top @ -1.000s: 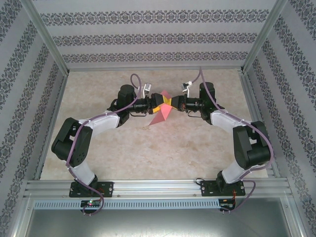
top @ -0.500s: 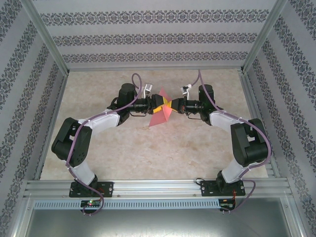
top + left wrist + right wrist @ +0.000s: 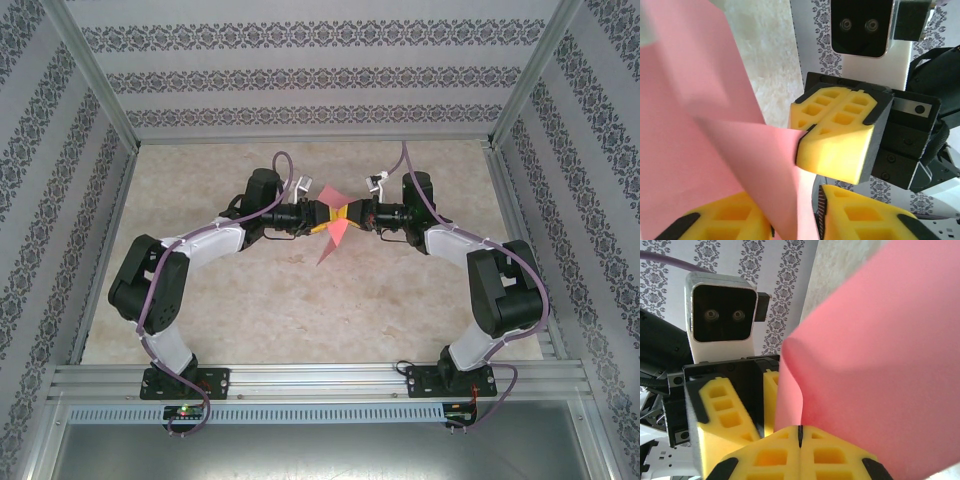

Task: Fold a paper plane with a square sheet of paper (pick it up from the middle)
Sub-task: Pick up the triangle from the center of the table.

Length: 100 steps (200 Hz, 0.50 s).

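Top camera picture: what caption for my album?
Left tool and right tool meet, the right pinching a pink paper sheet.

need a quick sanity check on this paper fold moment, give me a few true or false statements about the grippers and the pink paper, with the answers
1. The right gripper is shut on the pink sheet of paper. True.
2. The paper lies flat on the table. False: it is bent and held up between the two grippers.
3. The left gripper has its jaws apart, with the paper passing between them. True.
4. The two grippers sit at opposite ends of the table. False: they face each other nose to nose over its middle.
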Available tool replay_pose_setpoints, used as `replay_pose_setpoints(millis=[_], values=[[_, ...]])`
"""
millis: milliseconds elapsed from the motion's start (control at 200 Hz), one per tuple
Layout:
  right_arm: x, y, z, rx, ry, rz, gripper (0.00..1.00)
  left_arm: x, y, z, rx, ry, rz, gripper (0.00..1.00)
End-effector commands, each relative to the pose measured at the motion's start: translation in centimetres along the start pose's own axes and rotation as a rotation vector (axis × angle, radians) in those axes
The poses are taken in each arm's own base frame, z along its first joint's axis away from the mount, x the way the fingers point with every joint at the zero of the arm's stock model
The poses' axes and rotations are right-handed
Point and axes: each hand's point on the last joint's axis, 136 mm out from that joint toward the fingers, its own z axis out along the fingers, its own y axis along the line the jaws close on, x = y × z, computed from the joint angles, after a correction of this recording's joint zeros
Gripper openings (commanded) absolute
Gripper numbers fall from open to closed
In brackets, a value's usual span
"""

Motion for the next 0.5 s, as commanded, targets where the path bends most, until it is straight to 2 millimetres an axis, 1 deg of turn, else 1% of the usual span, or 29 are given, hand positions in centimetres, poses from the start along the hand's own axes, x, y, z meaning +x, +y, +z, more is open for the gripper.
replay_pose_setpoints(millis=[0,215,265,345,410,495], values=[[-0.1,0.5,-0.5,-0.014,-0.007,-0.034,0.05,0.3,-0.8,0.3,0.009,0.026,0.042,0.27],[-0.2,0.7,-0.8,0.006,-0.016,-0.047,0.12,0.2,-0.9,0.3,0.012,0.022,0.038,0.16],[-0.2,0.7,-1.0,0.016,-0.025,-0.049,0.16,0.2,-1.0,0.4,0.016,0.02,0.035,0.14],[-0.5,0.3,-1.6,0.049,-0.053,-0.052,0.25,0.0,-0.8,0.4,0.013,0.013,0.027,0.13],[-0.7,-0.1,-2.5,0.091,-0.09,-0.056,0.34,-0.2,-0.8,0.5,0.018,0.004,0.021,0.12],[-0.8,-0.5,-3.8,0.14,-0.134,-0.043,0.39,-0.5,-1.1,0.5,0.028,-0.009,0.023,0.11]])
